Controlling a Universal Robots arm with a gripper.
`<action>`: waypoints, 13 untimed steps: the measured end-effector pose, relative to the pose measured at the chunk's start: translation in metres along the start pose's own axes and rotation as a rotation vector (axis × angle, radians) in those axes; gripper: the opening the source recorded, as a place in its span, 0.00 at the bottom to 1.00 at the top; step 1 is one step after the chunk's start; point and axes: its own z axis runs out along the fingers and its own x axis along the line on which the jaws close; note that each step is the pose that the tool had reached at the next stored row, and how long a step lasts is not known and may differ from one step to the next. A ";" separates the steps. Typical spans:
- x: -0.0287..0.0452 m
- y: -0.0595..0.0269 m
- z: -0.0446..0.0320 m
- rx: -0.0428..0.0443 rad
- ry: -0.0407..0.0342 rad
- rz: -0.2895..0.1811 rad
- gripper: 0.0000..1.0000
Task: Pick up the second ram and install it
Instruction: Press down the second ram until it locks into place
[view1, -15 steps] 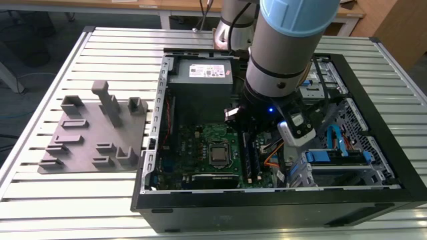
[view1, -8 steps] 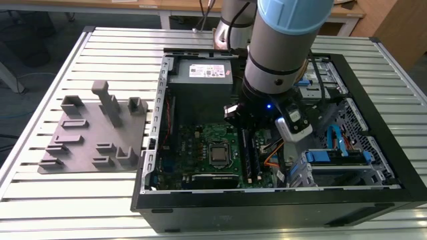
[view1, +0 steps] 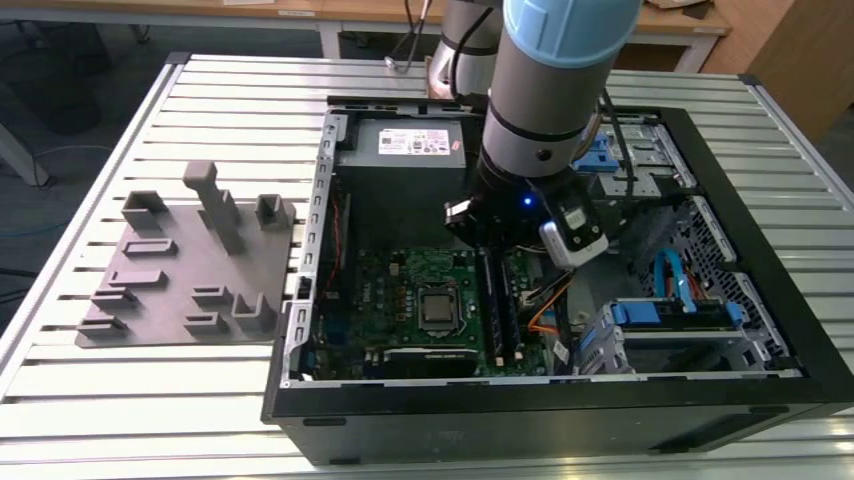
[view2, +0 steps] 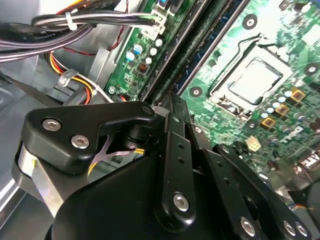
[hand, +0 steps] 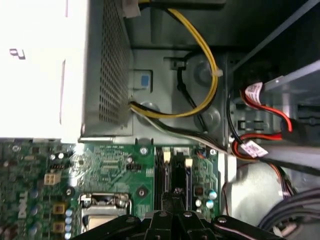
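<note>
Black tool (view2: 172, 107) arms come together to a narrow tip, low over the long black slots (hand: 175, 172) on the green board (view2: 260, 45). I cannot tell if the second ram is pinched there. Only the exterior view adds the grey tray (view1: 187, 265) on the surface (view1: 120, 400).

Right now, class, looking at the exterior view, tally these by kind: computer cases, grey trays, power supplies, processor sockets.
Case: 1
Tray: 1
Power supply: 1
Processor socket: 1
Total: 4
</note>
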 end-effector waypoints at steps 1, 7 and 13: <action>0.0000 0.0006 0.0016 0.0000 0.0000 0.000 0.07; 0.0002 0.0022 0.0069 0.0002 0.0001 0.000 0.07; 0.0004 0.0029 0.0127 0.0011 0.0004 0.000 0.07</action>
